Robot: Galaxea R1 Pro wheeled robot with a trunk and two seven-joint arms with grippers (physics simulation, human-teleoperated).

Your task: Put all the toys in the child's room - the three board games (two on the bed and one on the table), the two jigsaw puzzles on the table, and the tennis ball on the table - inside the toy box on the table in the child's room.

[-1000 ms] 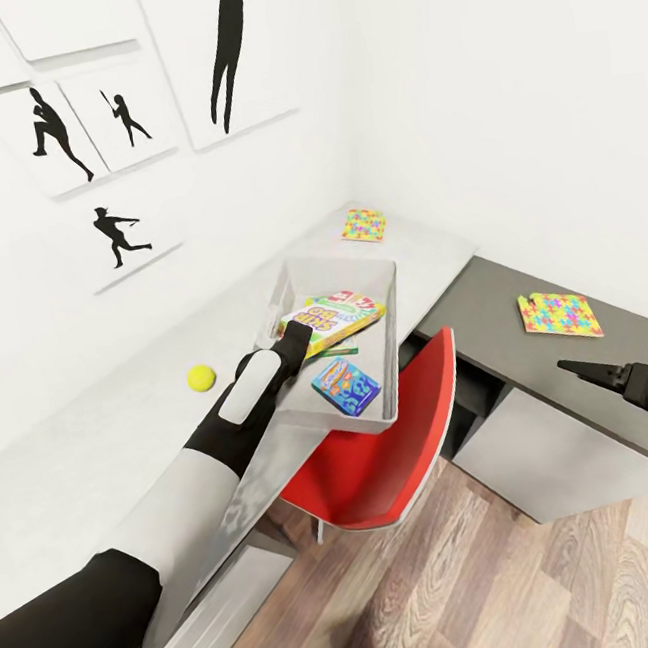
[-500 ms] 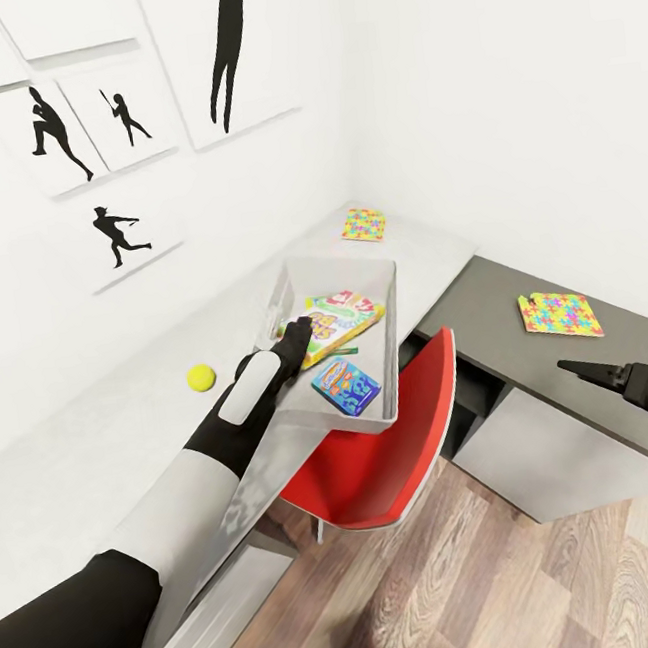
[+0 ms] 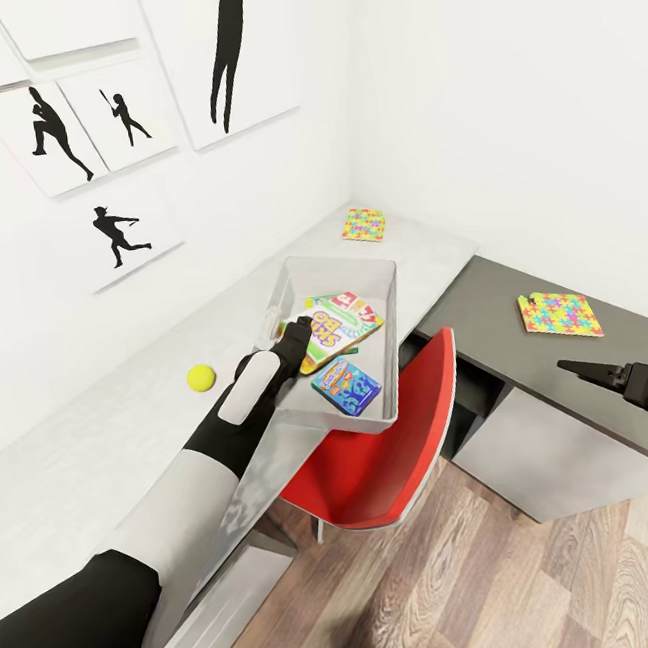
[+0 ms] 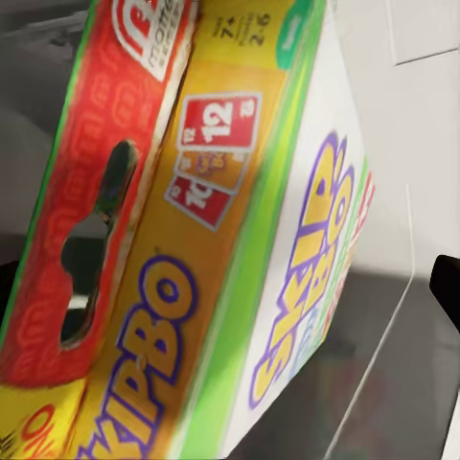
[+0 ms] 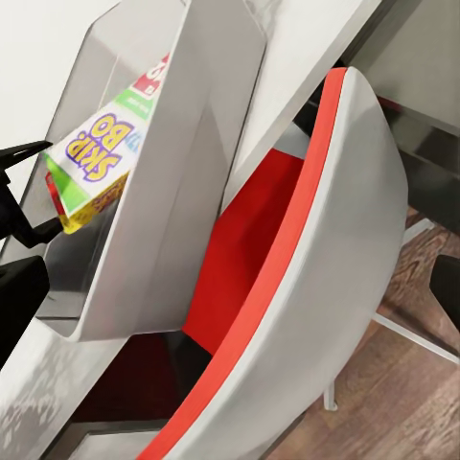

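The grey toy box point(image 3: 338, 262) sits on the light table, also seen in the right wrist view point(image 5: 196, 153). Inside it lie a blue board game point(image 3: 346, 386) and a red board game point(image 3: 365, 308). A Skip-Bo board game point(image 3: 333, 329) leans tilted over the red one point(image 4: 220, 249) point(image 5: 96, 163). My left gripper point(image 3: 301, 331) is open at the Skip-Bo box's near end, fingers straddling it with a gap. A tennis ball point(image 3: 201, 378) rests left of the box. One jigsaw puzzle point(image 3: 363, 225) lies by the corner, another point(image 3: 560, 315) on the dark desk. My right gripper point(image 3: 573, 367) hovers open over that desk.
A red chair point(image 3: 383, 448) point(image 5: 316, 240) stands tucked under the table right below the toy box. The dark desk point(image 3: 484, 316) joins the light table point(image 3: 124, 427) at the corner. Wooden floor point(image 3: 495, 586) spreads in front.
The left gripper has moved slightly forward into the toy box and opened. The Skip-Bo box has turned and tipped inside the box. The right arm has stayed still.
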